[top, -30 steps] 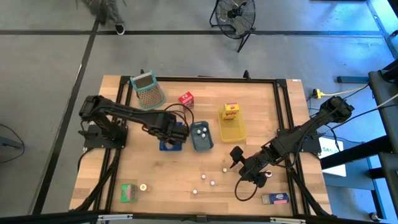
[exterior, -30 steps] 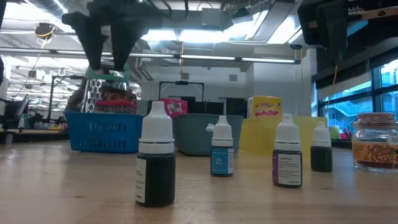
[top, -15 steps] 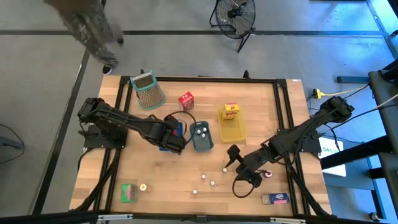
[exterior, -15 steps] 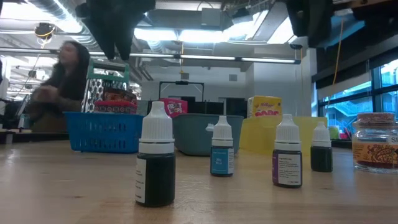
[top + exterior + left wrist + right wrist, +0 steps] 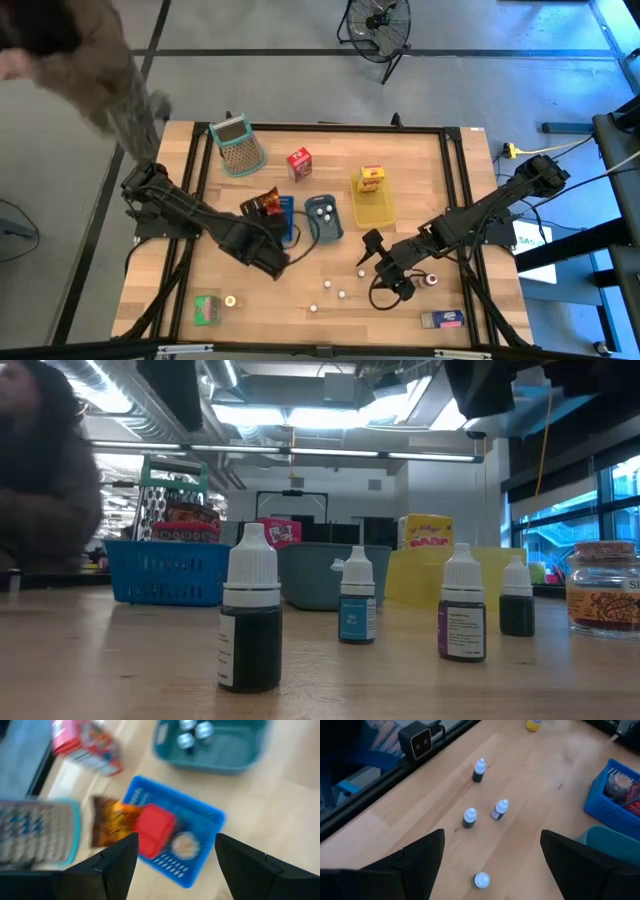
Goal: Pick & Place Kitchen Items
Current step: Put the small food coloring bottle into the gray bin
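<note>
1. Since the earlier frame your left tool (image 5: 268, 258) has shifted slightly toward the front, at the near side of the blue tray (image 5: 283, 216); its fingers (image 5: 117, 862) are spread and hold nothing.
2. A brown packet (image 5: 262, 205) and a red tin (image 5: 155, 829) now show in the blue tray, the packet leaning over its left rim.
3. Your right tool (image 5: 376, 257) has shifted slightly left and now sits above the desk (image 5: 260, 300) just beside the dropper bottles (image 5: 361, 271); its fingers (image 5: 420, 857) are wide apart and empty.
4. Four white-capped bottles stand on bare wood near the front middle, well apart from one another.
5. The grey-blue tray (image 5: 324, 219) holds three more bottles; the yellow tray (image 5: 374, 208) sits to its right with a yellow carton (image 5: 372, 178) at its far end.
6. A red carton (image 5: 299, 161) and the box grater (image 5: 238, 146) stand near the far edge.
7. A green carton (image 5: 207, 309) lies at the front-left edge, a blue carton (image 5: 442, 319) at the front-right edge, a small jar (image 5: 603, 589) near it.
8. A person (image 5: 80, 60) stands at the far-left corner.
</note>
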Robot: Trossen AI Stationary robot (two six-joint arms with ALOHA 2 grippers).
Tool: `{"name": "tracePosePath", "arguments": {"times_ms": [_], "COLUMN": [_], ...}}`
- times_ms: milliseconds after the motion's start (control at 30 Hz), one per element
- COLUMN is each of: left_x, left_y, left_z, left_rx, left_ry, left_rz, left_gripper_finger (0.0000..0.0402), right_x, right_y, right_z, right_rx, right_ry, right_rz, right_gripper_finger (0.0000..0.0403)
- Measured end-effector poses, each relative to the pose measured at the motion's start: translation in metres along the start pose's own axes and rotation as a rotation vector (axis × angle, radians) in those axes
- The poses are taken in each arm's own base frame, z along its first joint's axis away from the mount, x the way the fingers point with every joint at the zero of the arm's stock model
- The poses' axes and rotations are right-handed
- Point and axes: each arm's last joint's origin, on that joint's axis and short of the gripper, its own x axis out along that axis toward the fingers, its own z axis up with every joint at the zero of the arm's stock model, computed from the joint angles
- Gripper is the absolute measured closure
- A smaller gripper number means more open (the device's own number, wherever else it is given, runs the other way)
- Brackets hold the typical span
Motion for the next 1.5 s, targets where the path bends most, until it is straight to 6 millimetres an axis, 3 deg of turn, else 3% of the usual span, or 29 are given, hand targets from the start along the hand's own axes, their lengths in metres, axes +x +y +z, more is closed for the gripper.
{"name": "tracePosePath", "arguments": {"times_ms": [400, 600, 800, 967, 1133, 1367, 1500], "left_x": [-0.028, -0.031, -0.024, -0.009, 0.017, 0.058, 0.067], "left_y": [-0.046, -0.052, -0.05, -0.054, -0.071, -0.102, -0.102], "left_z": [-0.001, 0.011, 0.025, 0.033, 0.035, 0.028, 0.039], "left_rx": [0.345, 0.467, 0.527, 0.57, 0.64, 0.812, 0.807], "left_ry": [-0.286, -0.4, -0.387, -0.356, -0.3, -0.239, -0.291], "left_rz": [-0.286, -0.326, -0.479, -0.545, -0.566, -0.624, -0.675], "left_gripper_finger": [0.0142, 0.0144, 0.0142, 0.0144, 0.0142, 0.0144, 0.0142], "right_x": [0.0, 0.0, -0.001, -0.002, -0.007, -0.03, -0.04], "right_y": [-0.009, -0.024, -0.033, -0.041, -0.044, -0.042, -0.04], "right_z": [0.004, 0.002, 0.0, -0.002, -0.008, -0.008, -0.007], "right_rx": [0.077, 0.237, 0.299, 0.314, 0.357, 0.404, 0.406], "right_ry": [-0.04, -0.055, -0.054, -0.039, 0.022, 0.024, 0.019], "right_rz": [-0.121, -0.195, -0.223, -0.33, -0.515, -0.53, -0.524], "right_gripper_finger": [0.007, 0.007, 0.007, 0.0071, 0.0071, 0.0071, 0.0071]}}
